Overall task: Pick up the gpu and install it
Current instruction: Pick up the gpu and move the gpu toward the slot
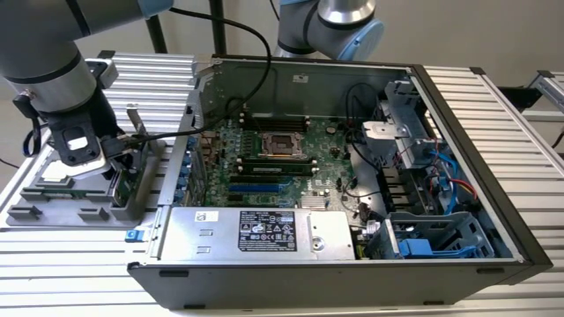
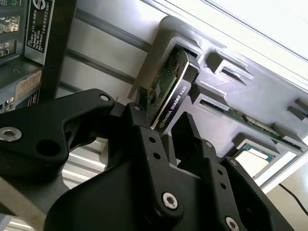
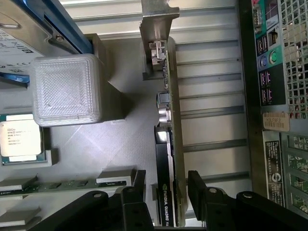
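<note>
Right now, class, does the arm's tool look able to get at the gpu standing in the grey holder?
Probably yes. The tool straddles the gpu, one side beside each flat face, with the jaws open. Nothing stands between the fingers and the card where it rises from the grey holder.

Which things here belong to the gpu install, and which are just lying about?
In the job: thin green-and-black gpu card with silver bracket, standing in the grey tray; black claw astride it, open; open black computer case.
Lying about: square silver processor chip; narrow green memory stick.
</note>
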You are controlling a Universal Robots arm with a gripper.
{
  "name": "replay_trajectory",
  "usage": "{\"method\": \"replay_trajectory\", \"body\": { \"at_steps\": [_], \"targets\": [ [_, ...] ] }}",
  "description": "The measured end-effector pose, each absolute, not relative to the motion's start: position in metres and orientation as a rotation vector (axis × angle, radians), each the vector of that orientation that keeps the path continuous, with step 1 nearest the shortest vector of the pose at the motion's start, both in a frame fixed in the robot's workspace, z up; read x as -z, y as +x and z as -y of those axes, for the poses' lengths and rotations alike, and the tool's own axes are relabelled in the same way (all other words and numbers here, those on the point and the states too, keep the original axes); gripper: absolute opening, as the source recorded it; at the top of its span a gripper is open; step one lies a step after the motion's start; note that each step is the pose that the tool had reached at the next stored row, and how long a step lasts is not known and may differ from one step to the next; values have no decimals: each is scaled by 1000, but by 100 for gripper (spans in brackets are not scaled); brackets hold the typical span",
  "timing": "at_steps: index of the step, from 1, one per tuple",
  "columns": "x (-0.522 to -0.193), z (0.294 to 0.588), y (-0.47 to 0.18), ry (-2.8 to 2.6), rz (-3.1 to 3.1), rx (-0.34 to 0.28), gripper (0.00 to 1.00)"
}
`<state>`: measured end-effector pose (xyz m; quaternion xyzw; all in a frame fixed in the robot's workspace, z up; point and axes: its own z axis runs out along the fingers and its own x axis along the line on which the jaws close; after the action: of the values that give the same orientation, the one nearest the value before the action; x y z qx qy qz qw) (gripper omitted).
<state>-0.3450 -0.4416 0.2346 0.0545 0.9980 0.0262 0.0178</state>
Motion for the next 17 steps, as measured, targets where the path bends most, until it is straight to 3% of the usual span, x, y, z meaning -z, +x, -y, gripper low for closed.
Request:
{"method": "replay_trajectory", "body": {
  "at_steps": [4,5,17],
  "targets": [
    [-235,442,-345,169,-3100,-81,100],
    [-234,442,-345,169,-3100,-81,0],
    [-234,442,-345,169,-3100,-81,0]
  ]
}}
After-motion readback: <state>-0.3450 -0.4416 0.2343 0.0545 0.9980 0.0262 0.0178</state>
